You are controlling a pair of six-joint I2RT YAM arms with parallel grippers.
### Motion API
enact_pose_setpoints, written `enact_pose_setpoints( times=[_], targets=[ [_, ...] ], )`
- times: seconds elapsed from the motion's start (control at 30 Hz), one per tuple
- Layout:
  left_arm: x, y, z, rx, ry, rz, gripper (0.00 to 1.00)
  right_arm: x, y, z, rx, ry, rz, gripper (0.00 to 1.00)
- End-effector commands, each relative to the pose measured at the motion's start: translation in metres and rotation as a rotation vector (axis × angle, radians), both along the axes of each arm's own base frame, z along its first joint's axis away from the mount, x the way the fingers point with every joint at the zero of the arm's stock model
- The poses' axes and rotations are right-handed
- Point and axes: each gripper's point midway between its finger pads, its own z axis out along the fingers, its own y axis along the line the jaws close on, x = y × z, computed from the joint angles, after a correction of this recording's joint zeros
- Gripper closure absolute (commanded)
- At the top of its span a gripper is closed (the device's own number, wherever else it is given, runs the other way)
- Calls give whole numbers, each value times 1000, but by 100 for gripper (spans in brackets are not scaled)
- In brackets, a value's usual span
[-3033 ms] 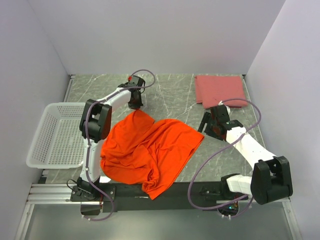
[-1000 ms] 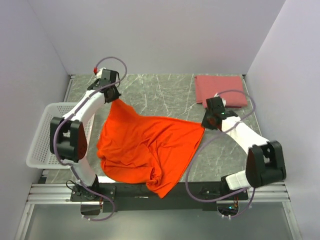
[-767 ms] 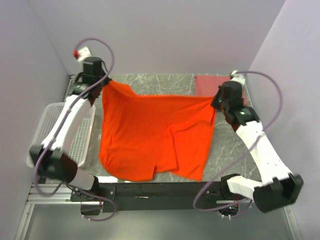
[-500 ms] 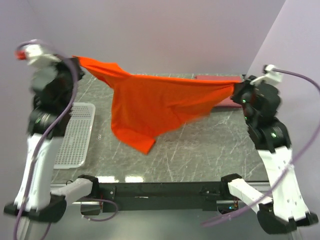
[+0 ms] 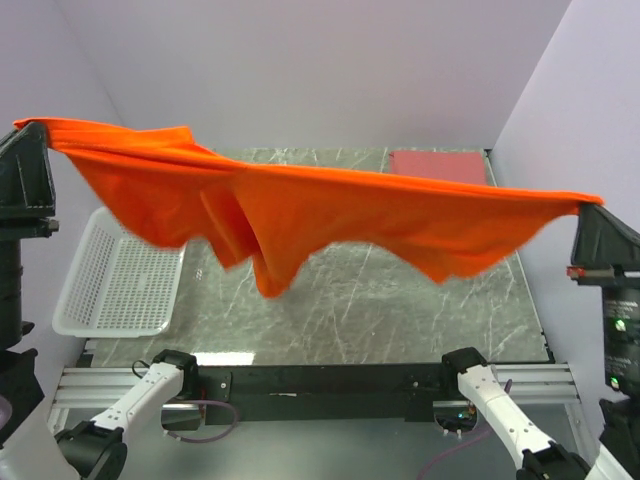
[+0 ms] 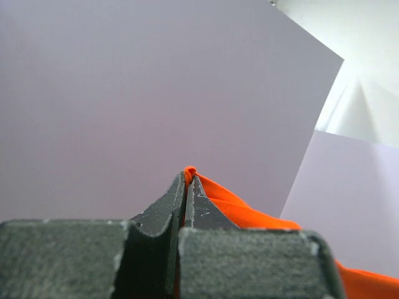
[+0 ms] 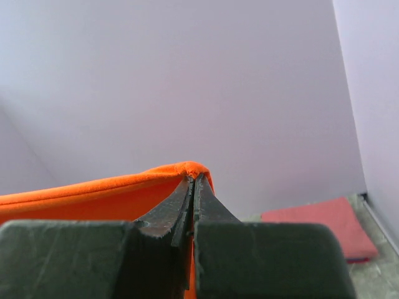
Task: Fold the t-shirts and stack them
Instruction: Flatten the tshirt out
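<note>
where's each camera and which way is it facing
Top external: high behind the arms, looking down on the table; arm bases show, left gripper and right gripper stretching the orange t-shirt.
Left wrist: on the left arm, facing the wall; its shut fingers pinch orange cloth.
Right wrist: likewise, facing the wall, same pinch.
Shared: right wrist and top both show the folded pink t-shirt.

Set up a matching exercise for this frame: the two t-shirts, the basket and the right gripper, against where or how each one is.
Things:
1. orange t-shirt
2. pink t-shirt
3. white mesh basket
4. right gripper

Places or states:
a. folded flat at the far right of the table
b. shut on orange cloth
c. stretched out in the air
d. resting at the table's left edge

Pairs: 1-c, 2-a, 3-d, 4-b
</note>
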Motion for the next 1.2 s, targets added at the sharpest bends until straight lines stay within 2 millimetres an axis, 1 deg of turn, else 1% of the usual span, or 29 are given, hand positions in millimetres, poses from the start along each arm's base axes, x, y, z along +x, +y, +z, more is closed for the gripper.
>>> enact_pose_setpoints(
  times=[0.0, 0.07, 0.1, 0.13, 0.2, 0.23, 0.27, 0.3, 0.33, 0.37, 0.4, 0.43, 0.47, 0.5, 0.53, 0.57, 0.6, 0.63, 0.67, 0.7, 0.73, 0.77, 0.8, 0.83, 0.87, 0.9, 0.93, 1.03, 1.17],
  targets=[
    [17, -4, 4, 56, -7, 31, 99, 12, -14, -7, -26, 51, -98, 100],
    [44, -4, 1, 56, 21, 64, 99, 30, -22, -13, -13, 99, -166, 100],
    [63, -6, -6, 64, 52, 73, 99, 39, -24, -16, -30, 119, -192, 100],
    [93, -11, -17, 77, 105, 81, 99, 52, -26, -25, -36, 157, -223, 100],
    [134, -12, -36, 98, 184, 125, 99, 85, -33, -45, -44, 247, -312, 100],
    [178, -19, -65, 129, 276, 137, 99, 104, -33, -61, -55, 291, -340, 100],
    [202, -21, -83, 144, 325, 155, 99, 118, -33, -72, -60, 327, -365, 100],
    [224, -23, -99, 174, 363, 170, 99, 141, -32, -87, -74, 374, -389, 100],
    [261, -31, -130, 208, 441, 171, 99, 160, -29, -115, -95, 443, -396, 100],
    [286, -38, -167, 253, 516, 159, 99, 180, -25, -138, -111, 507, -394, 100],
    [318, -46, -199, 294, 571, 153, 99, 198, -19, -171, -114, 568, -366, 100],
    [335, -52, -224, 327, 610, 134, 99, 210, -15, -192, -115, 605, -346, 100],
    [351, -67, -263, 401, 659, 71, 99, 224, -10, -218, -123, 653, -322, 100],
    [364, -74, -288, 436, 682, 41, 99, 239, -1, -233, -107, 653, -267, 100],
    [387, -85, -323, 478, 707, 4, 99, 246, -2, -280, -120, 736, -262, 100],
    [398, -91, -356, 511, 746, -27, 100, 256, 0, -311, -127, 794, -251, 100],
    [406, -99, -378, 530, 778, -72, 100, 266, 3, -326, -122, 800, -235, 100],
    [423, -105, -428, 549, 875, -109, 100, 267, 6, -359, -133, 864, -210, 100],
    [430, -110, -447, 543, 924, -139, 100, 276, 8, -390, -153, 932, -197, 100],
    [445, -122, -476, 553, 973, -198, 100, 282, 9, -405, -160, 962, -190, 100],
    [452, -127, -486, 556, 995, -219, 100, 286, 10, -418, -172, 999, -180, 100],
    [455, -129, -501, 551, 1039, -239, 100, 292, 7, -445, -190, 1076, -189, 100],
    [468, -132, -518, 543, 1065, -245, 100, 298, 6, -448, -191, 1099, -197, 100],
    [472, -133, -526, 537, 1081, -247, 100, 301, 6, -455, -201, 1124, -203, 100],
    [476, -134, -534, 526, 1095, -253, 99, 304, 2, -470, -217, 1172, -218, 100],
    [481, -135, -535, 521, 1096, -251, 99, 306, 1, -471, -222, 1179, -225, 100],
    [483, -137, -551, 521, 1121, -260, 99, 311, 2, -469, -227, 1175, -225, 100],
    [488, -138, -560, 515, 1126, -265, 99, 318, 3, -469, -237, 1167, -211, 100],
    [489, -138, -564, 514, 1129, -258, 99, 323, 1, -467, -249, 1166, -218, 100]
  ],
)
